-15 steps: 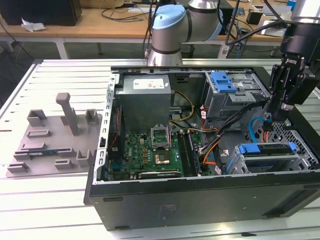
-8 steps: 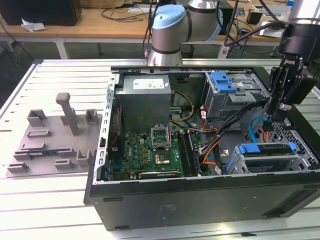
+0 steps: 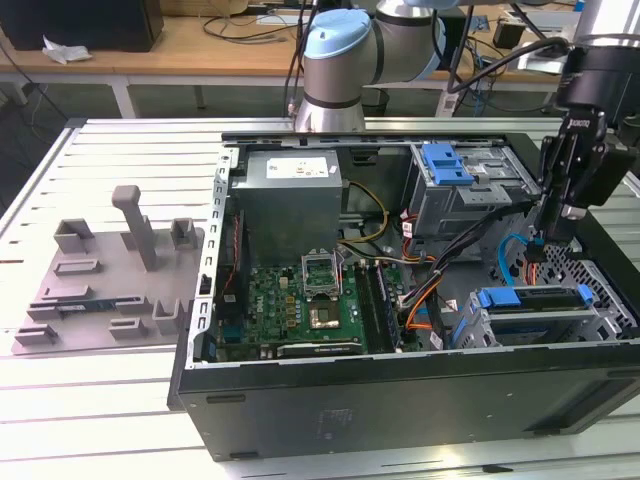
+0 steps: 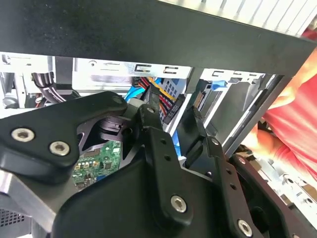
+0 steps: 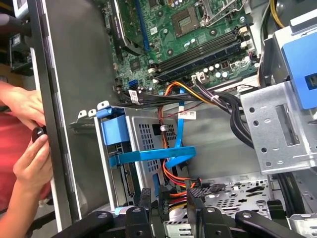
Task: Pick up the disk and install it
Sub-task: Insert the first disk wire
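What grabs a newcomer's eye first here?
An open black computer case on the slatted table, its green motherboard exposed. At the exterior view's right, the black gripper hangs inside it close to the silver disk with blue rails. In the first wrist view, a person's hands are at the case's wall.

Exterior overlooks case [image 3: 400, 410], wrist views behind tool [image 5: 170, 196]

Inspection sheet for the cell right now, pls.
Surface: slatted table, bearing an open PC case.
Job's things: disk sits in the cage at the exterior view's right, blue rail showing.
Clutter: grey fixture tray beside the case.
Grippers: gripper inside the case, near the cage and cables.
Cables: blue, orange and black leads bunched beside the cage.
Surroundings: a person's hands at the case's outer wall; wooden bench behind.
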Controlling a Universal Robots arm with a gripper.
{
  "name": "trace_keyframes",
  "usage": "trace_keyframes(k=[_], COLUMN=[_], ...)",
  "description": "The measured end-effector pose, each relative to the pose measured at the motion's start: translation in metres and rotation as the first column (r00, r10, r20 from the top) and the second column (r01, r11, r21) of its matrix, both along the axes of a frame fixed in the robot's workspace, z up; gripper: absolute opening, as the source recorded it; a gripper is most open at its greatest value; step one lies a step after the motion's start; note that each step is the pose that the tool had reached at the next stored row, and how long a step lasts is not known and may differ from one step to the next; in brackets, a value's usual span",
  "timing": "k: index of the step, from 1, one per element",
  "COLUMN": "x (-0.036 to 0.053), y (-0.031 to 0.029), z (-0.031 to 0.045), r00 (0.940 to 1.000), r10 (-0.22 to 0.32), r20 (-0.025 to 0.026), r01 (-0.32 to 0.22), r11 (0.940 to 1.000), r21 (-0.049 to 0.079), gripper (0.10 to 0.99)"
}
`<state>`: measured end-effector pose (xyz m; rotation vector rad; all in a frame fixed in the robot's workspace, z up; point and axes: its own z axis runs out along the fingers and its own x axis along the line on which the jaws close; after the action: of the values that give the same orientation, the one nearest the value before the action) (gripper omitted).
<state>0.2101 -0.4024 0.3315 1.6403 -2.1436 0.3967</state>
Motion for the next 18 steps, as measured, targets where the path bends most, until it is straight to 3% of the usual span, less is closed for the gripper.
trace_keyframes(k=[10,14,18], x=[0.0001,0.0001,0.0001], y=[0.0006,0.0006,0.0006], z=[-0.0011,-0.0010,-0.0010], r00=[1.0000,1.0000,1.0000], r10=[0.002,0.002,0.002], r20=[0.0000,-0.0001,-0.0001], r01=[-0.002,-0.002,-0.002], r11=[1.0000,1.0000,1.0000], r21=[-0.002,-0.002,-0.002], gripper=[0.400,0.169,0.169])
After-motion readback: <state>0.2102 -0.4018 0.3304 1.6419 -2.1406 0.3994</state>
